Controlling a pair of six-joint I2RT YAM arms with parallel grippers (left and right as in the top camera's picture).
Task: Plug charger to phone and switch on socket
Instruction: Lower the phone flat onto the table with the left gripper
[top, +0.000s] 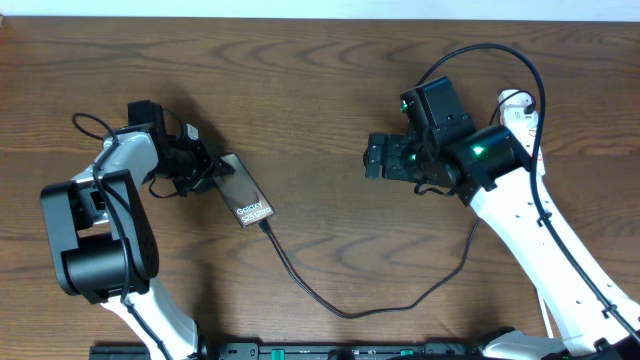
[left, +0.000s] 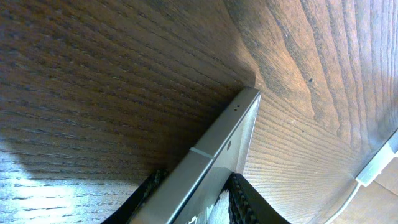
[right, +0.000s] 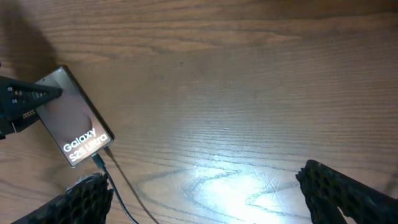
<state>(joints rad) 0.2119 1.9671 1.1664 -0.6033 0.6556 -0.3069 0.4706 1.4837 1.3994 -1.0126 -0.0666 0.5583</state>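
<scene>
the only legible text is white lettering, "galaxy s25 ultra", set in two lines on the dark screen of the phone (right: 73, 118).

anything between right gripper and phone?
Only bare table, per the overhead view, between right gripper and phone. The charger curves off toward the near edge, clear of that stretch.

A dark brown wood-grain desk (top: 330, 70) fills the view. A pale strip (top: 590, 6) runs beyond its far edge; a black bar (top: 340, 352) with green marks lies along its near edge.
</scene>
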